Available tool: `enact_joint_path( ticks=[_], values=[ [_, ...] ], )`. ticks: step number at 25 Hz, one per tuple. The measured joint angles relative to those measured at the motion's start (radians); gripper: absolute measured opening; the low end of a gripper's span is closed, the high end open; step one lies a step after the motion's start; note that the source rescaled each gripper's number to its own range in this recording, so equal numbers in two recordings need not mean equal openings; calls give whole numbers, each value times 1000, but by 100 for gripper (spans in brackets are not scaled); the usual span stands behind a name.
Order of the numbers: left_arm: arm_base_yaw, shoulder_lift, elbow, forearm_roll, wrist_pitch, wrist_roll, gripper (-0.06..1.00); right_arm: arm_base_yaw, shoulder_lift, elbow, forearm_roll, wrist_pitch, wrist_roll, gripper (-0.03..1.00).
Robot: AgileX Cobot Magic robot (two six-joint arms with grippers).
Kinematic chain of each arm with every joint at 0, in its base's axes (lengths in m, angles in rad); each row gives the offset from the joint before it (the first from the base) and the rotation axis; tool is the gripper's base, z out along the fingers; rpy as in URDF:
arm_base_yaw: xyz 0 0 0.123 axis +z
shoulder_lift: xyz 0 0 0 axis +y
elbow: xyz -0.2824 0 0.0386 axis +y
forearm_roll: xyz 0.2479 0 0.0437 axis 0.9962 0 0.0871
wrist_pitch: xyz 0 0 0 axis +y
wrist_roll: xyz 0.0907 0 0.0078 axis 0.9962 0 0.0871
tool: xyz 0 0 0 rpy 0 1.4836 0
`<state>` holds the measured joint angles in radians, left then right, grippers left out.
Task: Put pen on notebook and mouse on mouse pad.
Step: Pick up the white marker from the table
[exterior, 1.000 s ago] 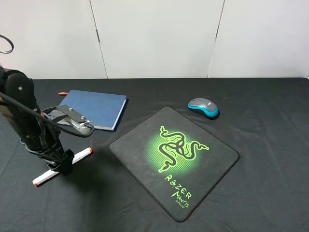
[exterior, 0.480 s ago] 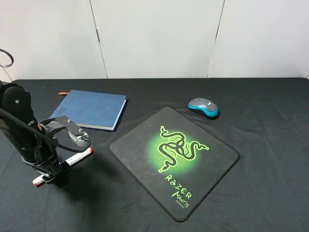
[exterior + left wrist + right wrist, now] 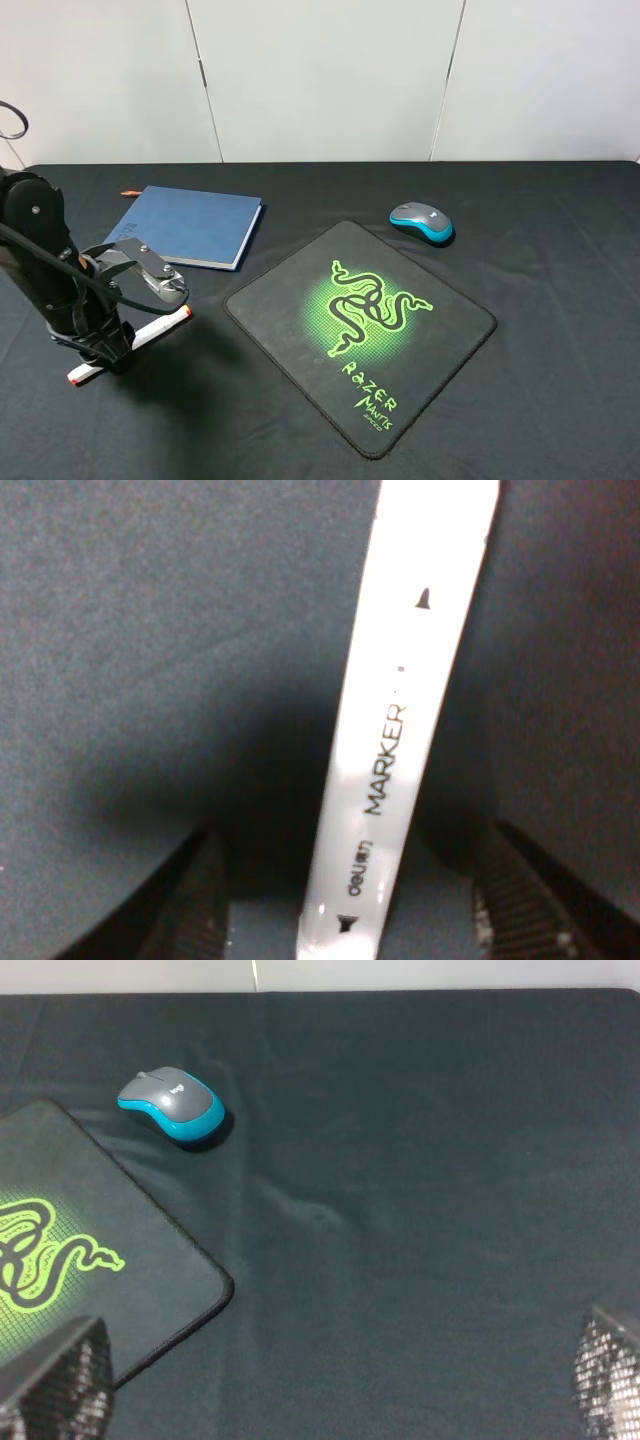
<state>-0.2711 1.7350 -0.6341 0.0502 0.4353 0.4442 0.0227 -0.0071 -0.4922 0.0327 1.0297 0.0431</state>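
Observation:
The white pen [image 3: 160,323] lies slanted on the black cloth in front of the blue notebook [image 3: 192,225]. My left gripper [image 3: 108,348] is down over the pen's middle. In the left wrist view the pen [image 3: 395,730], lettered MARKER, runs between the fingers [image 3: 195,905], which stand apart on either side; the left gripper [image 3: 345,925] is partly open and closing. The grey and blue mouse [image 3: 422,222] sits on the cloth just behind the mouse pad [image 3: 300,290]. The right wrist view shows the mouse [image 3: 172,1105] and a corner of the pad [image 3: 130,1270] ahead of my open right gripper [image 3: 330,1410].
A black cloth [image 3: 560,300] covers the whole table, with a white wall behind. The notebook's orange ribbon tab [image 3: 129,192] sticks out at its far left corner. The right arm is outside the exterior high view.
The left arm has dropped lower and shifted a little left, bringing its gripper down around the pen. Pen, notebook, mouse and pad have stayed put.

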Motion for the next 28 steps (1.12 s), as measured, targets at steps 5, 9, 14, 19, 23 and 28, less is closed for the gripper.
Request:
enact_joint_path(
  ticks=[5, 9, 14, 19, 23, 28],
  values=[
    [0, 0, 0, 0, 0, 0, 17, 0, 0, 0, 0, 0, 0, 100],
    [0, 0, 0, 0, 0, -1, 0, 0, 0, 0, 0, 0, 0, 100],
    [0, 0, 0, 1, 0, -1, 0, 0, 0, 0, 0, 0, 0, 100],
    [0, -44, -5, 4, 26, -1, 0, 0, 0, 0, 0, 0, 0, 100],
    [0, -121, -9, 5, 70, -1, 0, 0, 0, 0, 0, 0, 0, 100],
    [0, -232, -13, 24, 149, -1, 0, 0, 0, 0, 0, 0, 0, 100]
  ],
)
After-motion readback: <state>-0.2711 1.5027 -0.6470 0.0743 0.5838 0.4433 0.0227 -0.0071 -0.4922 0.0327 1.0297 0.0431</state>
